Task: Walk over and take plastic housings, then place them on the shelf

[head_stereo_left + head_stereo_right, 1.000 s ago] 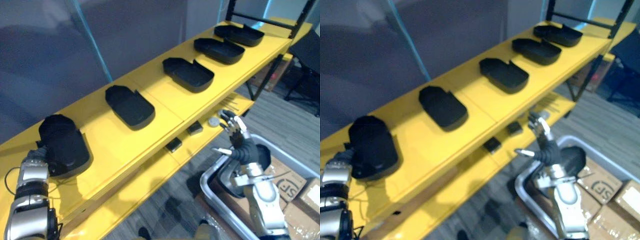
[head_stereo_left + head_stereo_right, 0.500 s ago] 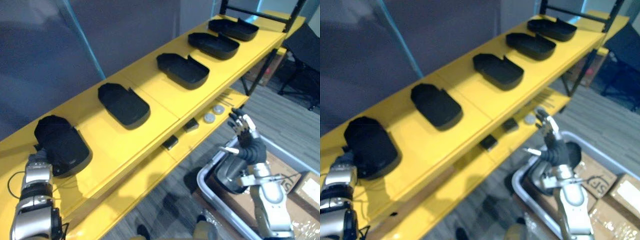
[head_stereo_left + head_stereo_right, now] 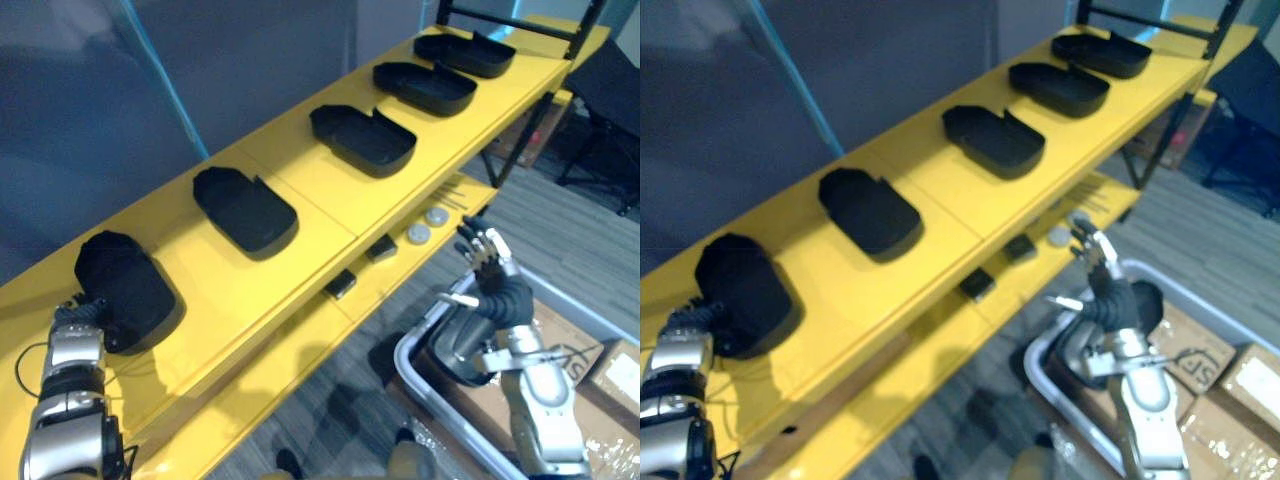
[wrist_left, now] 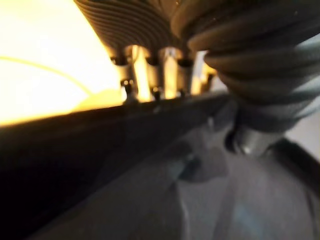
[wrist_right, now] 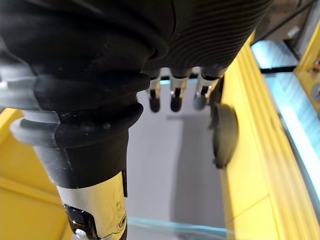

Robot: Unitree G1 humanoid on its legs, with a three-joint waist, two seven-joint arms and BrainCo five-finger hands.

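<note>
Five black plastic housings lie in a row on the yellow shelf (image 3: 230, 290). The nearest housing (image 3: 125, 285) rests at the shelf's left end. My left hand (image 3: 76, 322) is at this housing's near edge with its fingers (image 4: 135, 70) straightened against the dark rim (image 4: 100, 165). The other housings (image 3: 245, 208) (image 3: 363, 138) (image 3: 425, 87) run toward the far right. My right hand (image 3: 490, 275) hangs open in front of the lower shelf with nothing in it, its fingers (image 5: 172, 97) straight.
A grey bin (image 3: 415, 375) sits on the floor under my right arm, with cardboard boxes (image 3: 610, 380) inside it. Small black blocks (image 3: 345, 285) and round discs (image 3: 418, 234) lie on the lower shelf. A dark chair (image 3: 600, 110) stands at the far right.
My left hand's fingers have uncurled from the nearest housing, which stays on the shelf. The camera has shifted a little. The right hand has kept its pose.
</note>
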